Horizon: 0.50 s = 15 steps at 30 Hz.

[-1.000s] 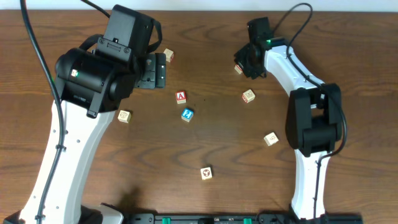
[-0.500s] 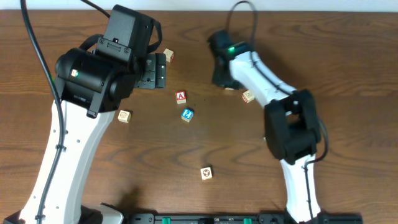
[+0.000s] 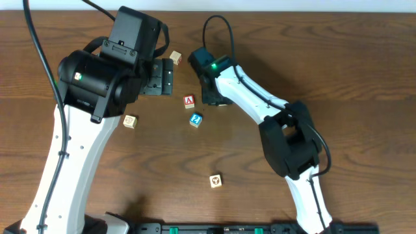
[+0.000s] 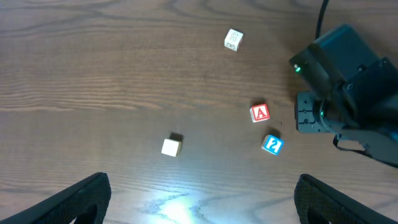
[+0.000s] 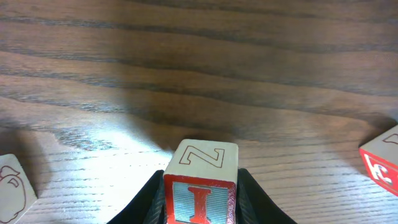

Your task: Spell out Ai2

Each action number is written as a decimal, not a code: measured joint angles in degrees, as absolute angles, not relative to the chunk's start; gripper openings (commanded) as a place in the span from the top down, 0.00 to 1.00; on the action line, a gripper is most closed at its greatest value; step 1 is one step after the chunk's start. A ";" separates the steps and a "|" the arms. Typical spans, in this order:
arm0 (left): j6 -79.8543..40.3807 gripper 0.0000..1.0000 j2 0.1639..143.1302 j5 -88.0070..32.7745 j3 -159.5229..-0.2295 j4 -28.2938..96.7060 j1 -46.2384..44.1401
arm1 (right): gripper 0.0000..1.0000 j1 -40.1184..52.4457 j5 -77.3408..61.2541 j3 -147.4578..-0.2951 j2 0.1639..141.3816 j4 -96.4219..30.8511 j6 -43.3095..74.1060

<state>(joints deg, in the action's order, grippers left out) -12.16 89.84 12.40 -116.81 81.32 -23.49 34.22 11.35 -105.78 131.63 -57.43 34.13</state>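
Observation:
In the right wrist view my right gripper (image 5: 200, 182) is shut on the "I" cube (image 5: 200, 199). Its red-framed face with the red "I" faces the camera, and a "Z" shows on top. From overhead, the right gripper (image 3: 216, 99) hangs just right of the red "A" cube (image 3: 188, 101) and covers the "I" cube. The blue "2" cube (image 3: 195, 119) lies just below the "A". The "A" cube's red edge (image 5: 380, 165) shows at the right of the right wrist view. My left gripper (image 3: 169, 77) stands open above and left of the "A", holding nothing.
Pale wooden cubes lie at the back (image 3: 175, 57), at the left (image 3: 130, 121) and near the front (image 3: 215, 181). Another pale cube (image 5: 12, 186) sits left of the right gripper. The right arm (image 3: 260, 104) stretches across the table's middle.
The right arm has swung left from the back right, carrying the "I" cube to just right of the "A" cube. The left arm has not moved.

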 measured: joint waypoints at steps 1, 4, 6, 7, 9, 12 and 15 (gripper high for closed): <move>-12.16 0.05 89.84 12.40 -116.81 81.49 -23.49 | 0.81 34.09 10.59 -105.78 131.61 -57.36 34.28; -12.16 0.04 89.84 12.45 -116.81 81.87 -23.49 | 0.80 34.00 8.64 -105.78 131.57 -56.82 34.96; -12.16 0.05 89.84 12.67 -116.81 82.17 -23.49 | 0.81 34.00 6.90 -105.78 131.55 -56.25 35.29; -12.16 0.05 89.84 12.95 -116.81 82.21 -23.49 | 0.81 34.00 5.72 -105.78 131.55 -55.88 35.44; -12.16 0.05 89.84 13.54 -116.81 82.26 -23.49 | 0.80 34.00 4.54 -105.78 131.55 -55.48 35.57; -12.14 0.05 89.84 14.11 -116.81 82.26 -23.49 | 0.79 34.00 3.16 -105.78 131.52 -54.89 35.77; -12.14 0.05 89.84 14.26 -116.68 82.26 -23.49 | 0.78 34.00 2.94 -105.75 131.48 -54.78 36.53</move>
